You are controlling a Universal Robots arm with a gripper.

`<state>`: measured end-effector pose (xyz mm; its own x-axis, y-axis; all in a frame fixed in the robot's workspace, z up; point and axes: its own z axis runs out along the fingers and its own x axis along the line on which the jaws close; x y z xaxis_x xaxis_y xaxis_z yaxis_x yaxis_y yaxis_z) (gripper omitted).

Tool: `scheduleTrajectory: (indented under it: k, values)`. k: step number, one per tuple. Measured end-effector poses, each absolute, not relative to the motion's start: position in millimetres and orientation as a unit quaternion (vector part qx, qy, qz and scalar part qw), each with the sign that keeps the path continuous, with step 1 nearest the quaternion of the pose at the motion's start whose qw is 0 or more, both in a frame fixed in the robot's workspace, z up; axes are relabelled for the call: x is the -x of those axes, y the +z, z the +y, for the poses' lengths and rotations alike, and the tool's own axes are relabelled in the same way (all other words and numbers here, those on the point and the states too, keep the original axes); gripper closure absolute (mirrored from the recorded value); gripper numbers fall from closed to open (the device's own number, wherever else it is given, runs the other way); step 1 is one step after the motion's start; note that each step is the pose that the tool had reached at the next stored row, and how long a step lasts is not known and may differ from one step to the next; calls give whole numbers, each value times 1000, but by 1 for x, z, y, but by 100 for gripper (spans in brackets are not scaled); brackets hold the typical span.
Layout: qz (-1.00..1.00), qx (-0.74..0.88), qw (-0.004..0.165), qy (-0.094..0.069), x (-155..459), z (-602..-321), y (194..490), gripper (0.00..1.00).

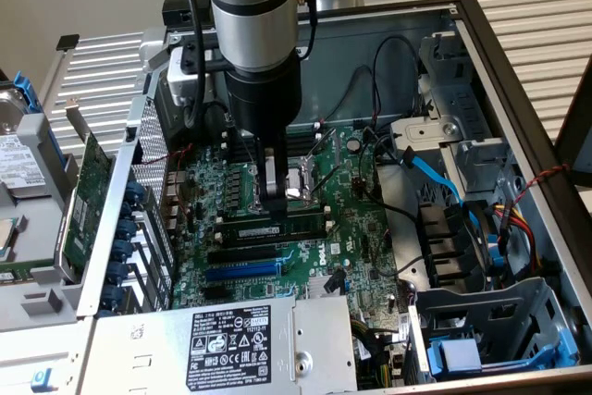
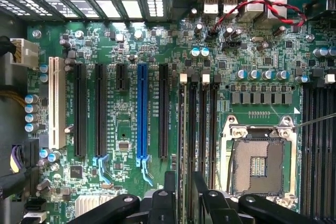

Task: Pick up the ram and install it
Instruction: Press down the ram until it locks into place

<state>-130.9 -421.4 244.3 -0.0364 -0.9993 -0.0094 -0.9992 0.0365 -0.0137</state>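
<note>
The ram [image 1: 301, 226] is a thin green stick with dark chips. It lies along one of the long black slots [image 1: 305, 216] on the motherboard, just beside the CPU socket [image 1: 301, 178]. My gripper [image 1: 272, 213] reaches straight down onto the middle of the ram, fingers close together on either side of it. In the wrist view the ram [image 2: 182, 129] shows edge-on as a narrow line running away from between my fingertips [image 2: 169, 190], in the slot with a white end clip [image 2: 183, 78]. The gripper [image 2: 182, 188] is open around it.
The open PC case has metal walls all around. A large green expansion card [image 1: 88, 191] leans outside at the exterior view's left. The power supply [image 1: 245, 339] lies in front, with a blue cable [image 1: 435, 173] and drive cages at the right. The blue slot [image 2: 142, 114] and black card slots lie beside the ram slots.
</note>
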Motion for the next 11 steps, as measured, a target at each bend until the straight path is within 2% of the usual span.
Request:
scheduleTrajectory:
  k: [6,7,9,11]
  values:
    - [720,694,5,1,132,-419,244,73]
    - [720,694,5,2,132,-419,244,75]
    - [720,694,4,3,133,-418,244,88]
    - [720,694,2,4,133,-417,244,89]
